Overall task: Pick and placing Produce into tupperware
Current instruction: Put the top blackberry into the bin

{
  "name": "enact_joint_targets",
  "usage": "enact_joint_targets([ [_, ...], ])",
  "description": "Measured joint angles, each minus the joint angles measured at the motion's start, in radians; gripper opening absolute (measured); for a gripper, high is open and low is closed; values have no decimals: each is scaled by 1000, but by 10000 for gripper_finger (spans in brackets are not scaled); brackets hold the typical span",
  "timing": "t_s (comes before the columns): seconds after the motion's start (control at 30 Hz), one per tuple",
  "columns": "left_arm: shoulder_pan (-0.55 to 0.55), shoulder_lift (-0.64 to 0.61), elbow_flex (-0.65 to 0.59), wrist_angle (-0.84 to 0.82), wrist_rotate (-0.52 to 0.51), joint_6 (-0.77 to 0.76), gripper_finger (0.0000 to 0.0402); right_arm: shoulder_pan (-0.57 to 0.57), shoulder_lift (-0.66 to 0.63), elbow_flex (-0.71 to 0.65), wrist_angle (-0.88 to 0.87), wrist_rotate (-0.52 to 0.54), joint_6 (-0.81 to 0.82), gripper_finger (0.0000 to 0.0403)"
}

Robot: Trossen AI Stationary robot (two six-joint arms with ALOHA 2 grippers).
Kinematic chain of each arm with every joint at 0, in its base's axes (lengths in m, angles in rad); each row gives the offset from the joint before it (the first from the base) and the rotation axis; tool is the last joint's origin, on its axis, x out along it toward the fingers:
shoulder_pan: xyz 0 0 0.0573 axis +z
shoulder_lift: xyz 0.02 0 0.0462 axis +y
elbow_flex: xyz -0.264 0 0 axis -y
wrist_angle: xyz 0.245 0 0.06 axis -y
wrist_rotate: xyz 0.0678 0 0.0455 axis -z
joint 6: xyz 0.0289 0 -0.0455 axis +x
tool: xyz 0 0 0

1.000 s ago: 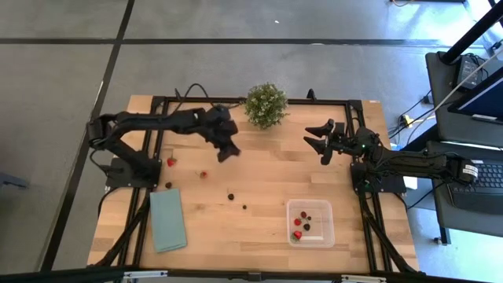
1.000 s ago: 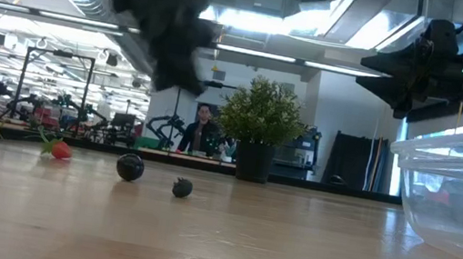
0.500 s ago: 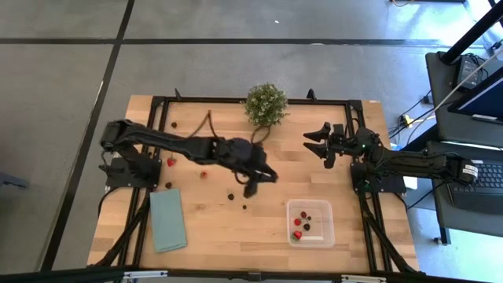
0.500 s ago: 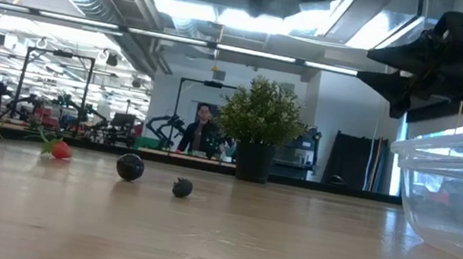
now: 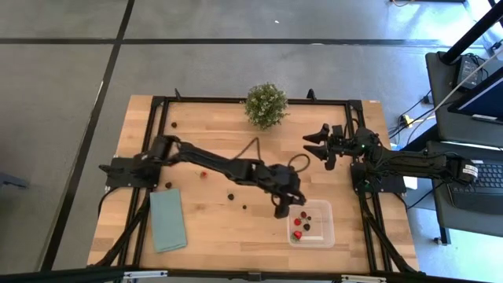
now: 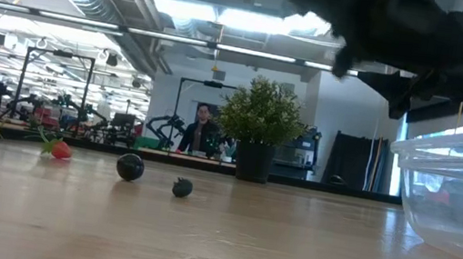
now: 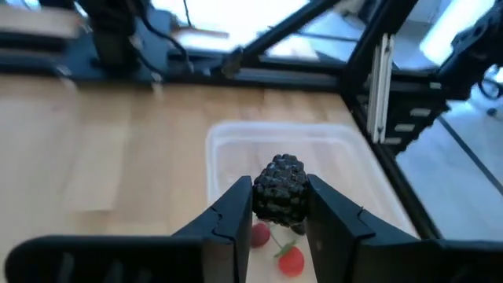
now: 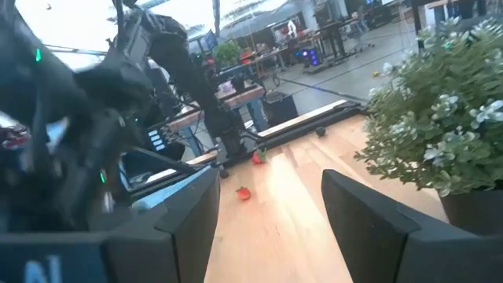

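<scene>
left gripper point(image 5: 281, 209) beside tupperware point(image 5: 324, 234), high view hides grip | left wrist: clamps blackberry point(image 7: 280, 189) | right gripper point(image 5: 317, 144) parted, well behind tupperware

no text, label, brand, number or sign can be read in any of the views. nothing written shows on the table, the arms or the room behind.
</scene>
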Motion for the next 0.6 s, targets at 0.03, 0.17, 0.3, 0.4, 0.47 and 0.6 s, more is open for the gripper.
enact_joint_targets([
  [0.03,-1,26,16,-2,11,-4,87,0,0,0,-3,-4,0,226],
  [0.17,-9,108,62,1,23,-26,97,0,0,0,-11,-24,3,226],
  [0.3,-20,157,76,-1,28,-26,100,0,0,0,-12,-26,7,226],
  [0.4,-27,169,76,-2,28,-26,94,0,0,0,-12,-26,12,226],
  [0.47,-27,169,77,-1,28,-26,92,0,0,0,-14,-27,17,226],
  [0.6,-24,169,77,-1,26,-26,108,0,0,0,-16,-27,17,226],
])
